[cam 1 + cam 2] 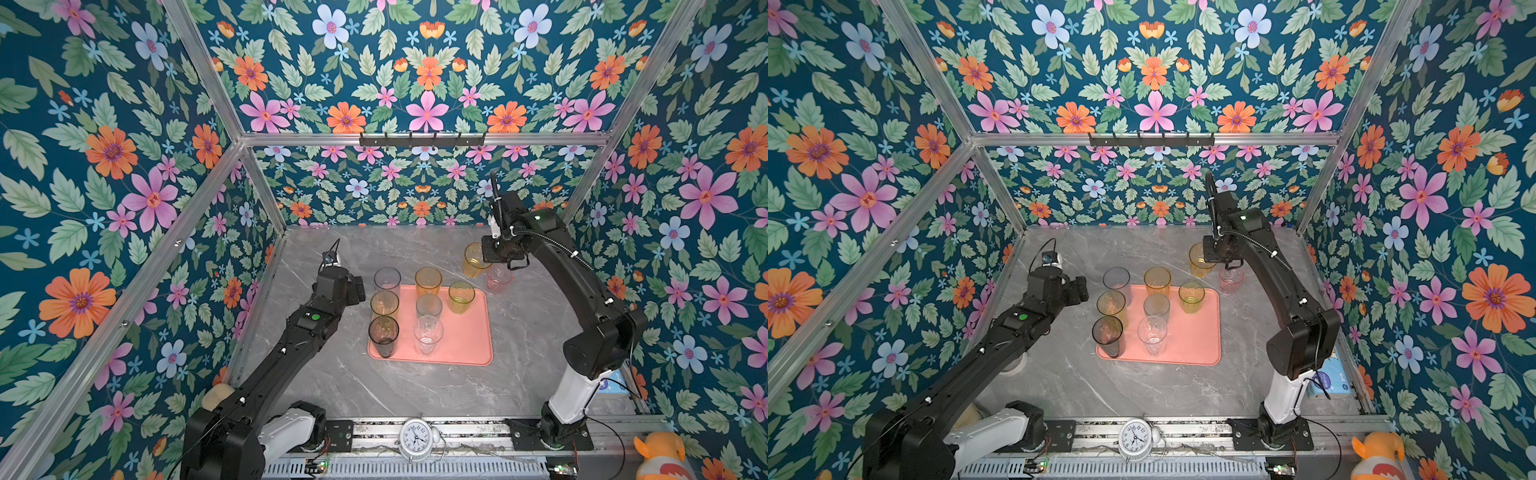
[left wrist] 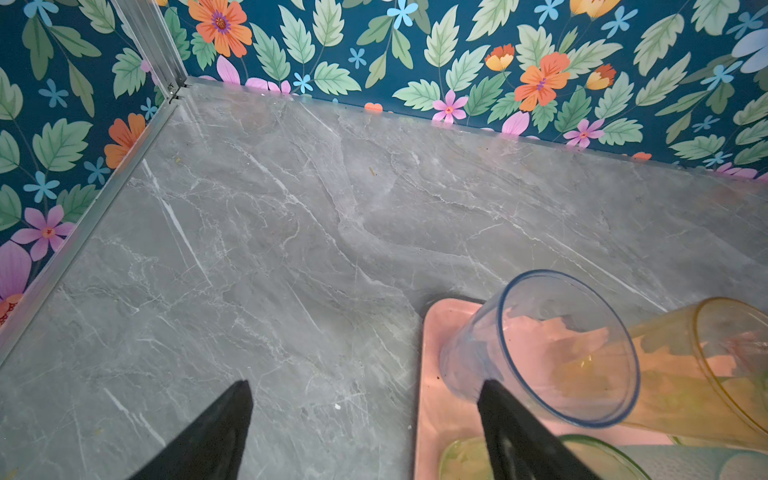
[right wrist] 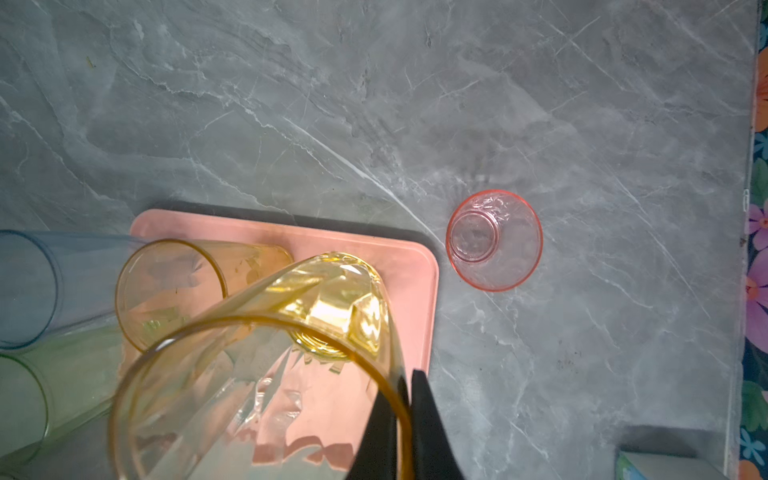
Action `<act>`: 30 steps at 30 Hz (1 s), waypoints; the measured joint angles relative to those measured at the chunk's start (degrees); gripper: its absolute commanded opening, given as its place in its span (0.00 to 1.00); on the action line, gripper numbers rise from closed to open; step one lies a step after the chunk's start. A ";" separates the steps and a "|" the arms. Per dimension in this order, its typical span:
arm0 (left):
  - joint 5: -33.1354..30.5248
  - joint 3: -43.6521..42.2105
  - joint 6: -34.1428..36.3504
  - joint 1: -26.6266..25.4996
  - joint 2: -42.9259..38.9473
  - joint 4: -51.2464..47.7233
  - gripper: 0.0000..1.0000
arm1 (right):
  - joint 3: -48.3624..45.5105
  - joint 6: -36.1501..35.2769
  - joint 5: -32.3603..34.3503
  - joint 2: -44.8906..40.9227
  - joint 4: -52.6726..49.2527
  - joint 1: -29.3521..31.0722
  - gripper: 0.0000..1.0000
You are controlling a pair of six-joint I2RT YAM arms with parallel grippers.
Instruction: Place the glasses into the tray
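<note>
An amber glass (image 1: 473,259) is held by its rim in my right gripper (image 1: 490,254), pinched tight, just beyond the tray's (image 1: 465,345) far right corner. A pink glass (image 1: 498,279) stands beside that corner. Seven glasses stand on the tray. My left gripper (image 2: 365,384) hovers wide open and empty off its far left corner.

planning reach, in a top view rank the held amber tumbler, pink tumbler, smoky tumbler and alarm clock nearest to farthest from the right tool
1. amber tumbler: rim pinched in the right tool, at far right.
2. pink tumbler: on the table beside the tray's far right corner.
3. smoky tumbler: tray's near left corner.
4. alarm clock: front middle, farthest.
</note>
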 measured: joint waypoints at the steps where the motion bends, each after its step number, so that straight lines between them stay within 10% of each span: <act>1: 0.13 -0.09 0.00 0.00 -0.07 0.00 0.88 | -0.98 0.17 -0.11 -0.79 0.04 0.11 0.02; 30: 0.96 -1.07 -1.01 0.00 -0.85 0.04 0.88 | -29.40 3.15 -1.42 -15.32 6.99 7.91 0.01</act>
